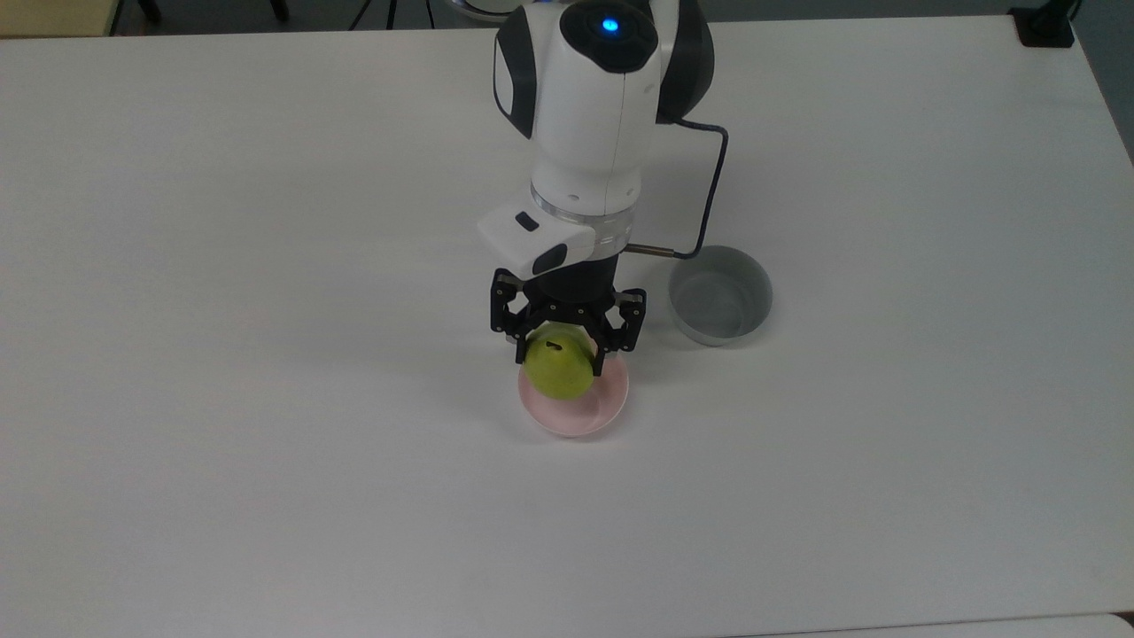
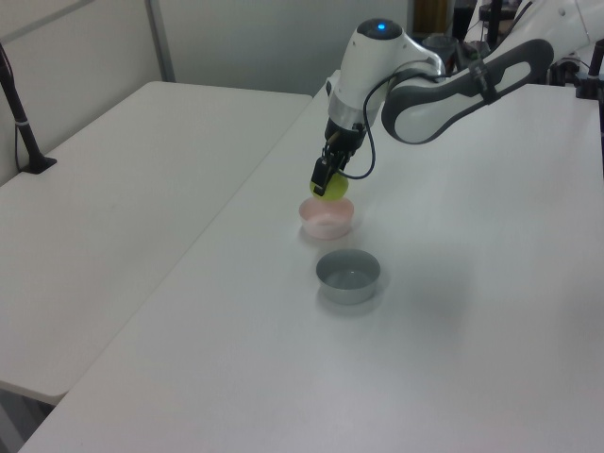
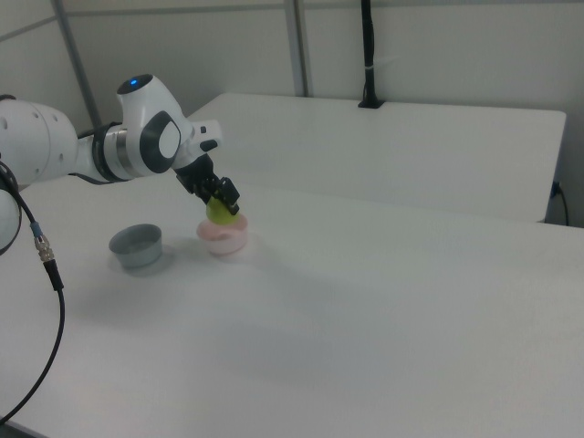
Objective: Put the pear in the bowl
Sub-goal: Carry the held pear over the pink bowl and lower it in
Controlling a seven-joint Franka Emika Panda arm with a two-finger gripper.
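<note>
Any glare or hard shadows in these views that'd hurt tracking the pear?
Top view: even light, only a soft shadow on the table beside the bowl; the pear reads clean in the gripper. Left view: faint sheen inside the grey bowl. Right view: flat light, pear distinct against pink.

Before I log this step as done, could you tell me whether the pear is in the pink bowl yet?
Not yet. The tool grips the pear just above the pink bowl, over the bowl's far side in the top view.
</note>
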